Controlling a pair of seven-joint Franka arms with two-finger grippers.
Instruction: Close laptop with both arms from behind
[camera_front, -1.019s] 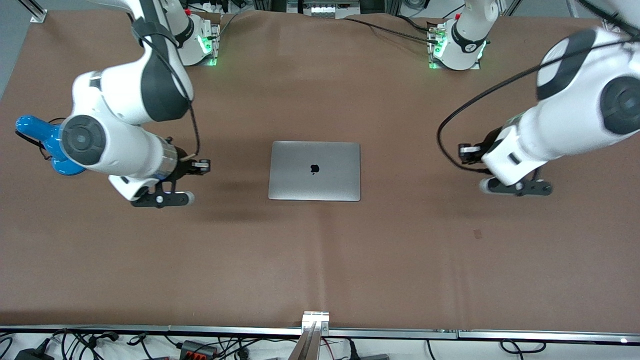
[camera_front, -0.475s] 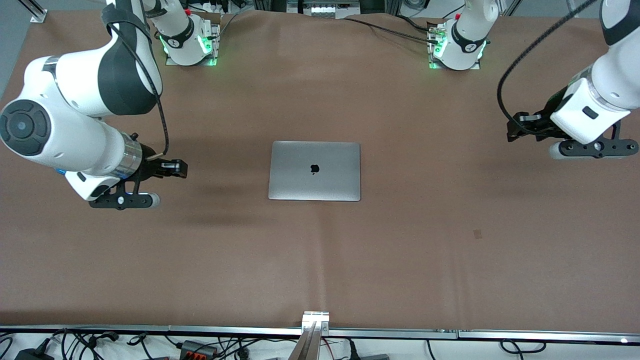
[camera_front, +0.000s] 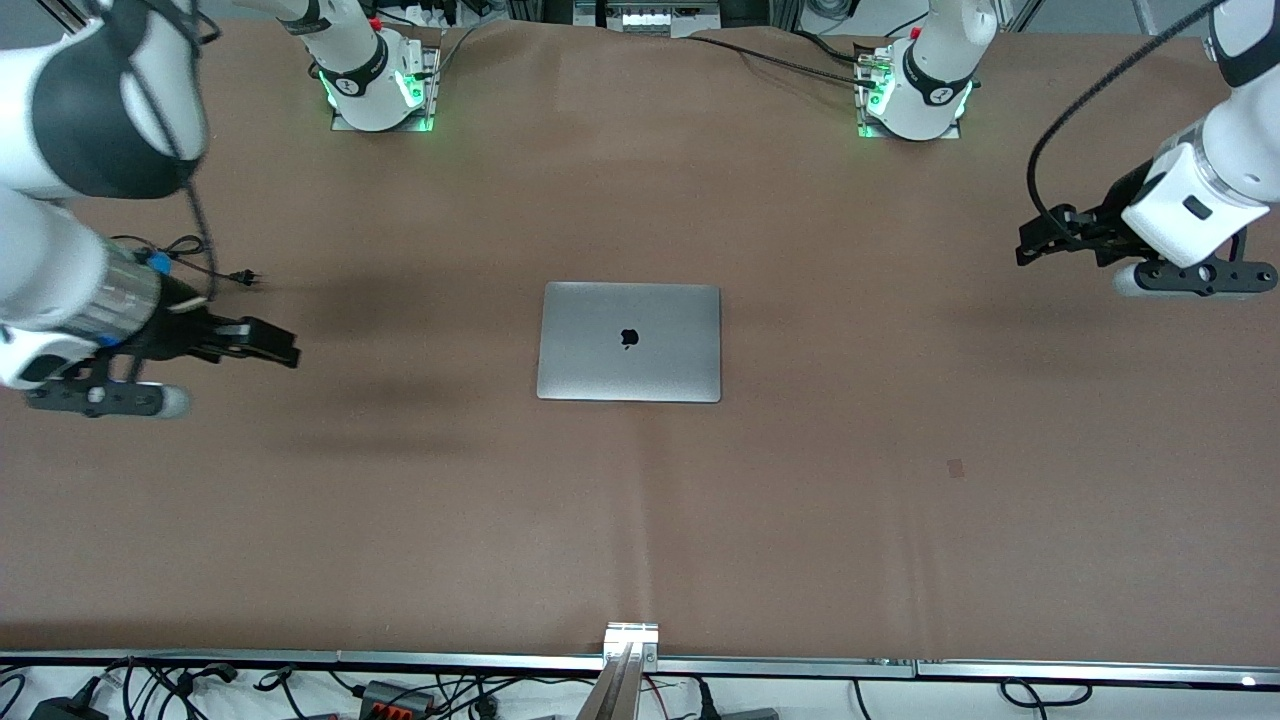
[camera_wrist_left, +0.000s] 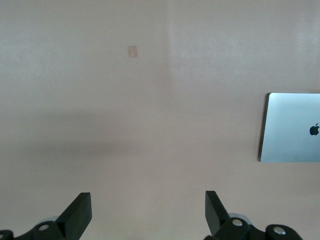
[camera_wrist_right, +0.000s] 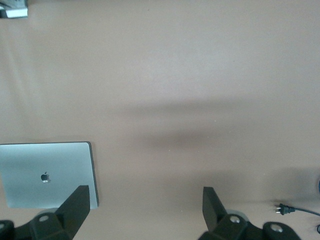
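Lying flat and shut in the middle of the brown table (camera_front: 900, 560), the laptop (camera_front: 629, 342) shows its grey lid and black apple logo upward — the lid is already down, so the task looks done.

The right gripper (camera_front: 268, 345) hangs over the table toward the right arm's end, well apart from the laptop, its two fingers spread wide with nothing between them. The left gripper (camera_front: 1040, 238) hangs over the table toward the left arm's end, also well clear, fingers parted and empty. Both wrist views confirm this: each shows two separated black fingertips over bare table, with the laptop off to one side.

Little can go wrong with the laptop itself, as neither arm is near it. The likelier trouble is a thin black power cable with a plug (camera_front: 243, 277) lying on the table close to the right gripper — a low sweep of that arm could snag it or drag it. A careless return pass across the centre could also scuff the lid.

No containers are in view, so nothing is held in any.
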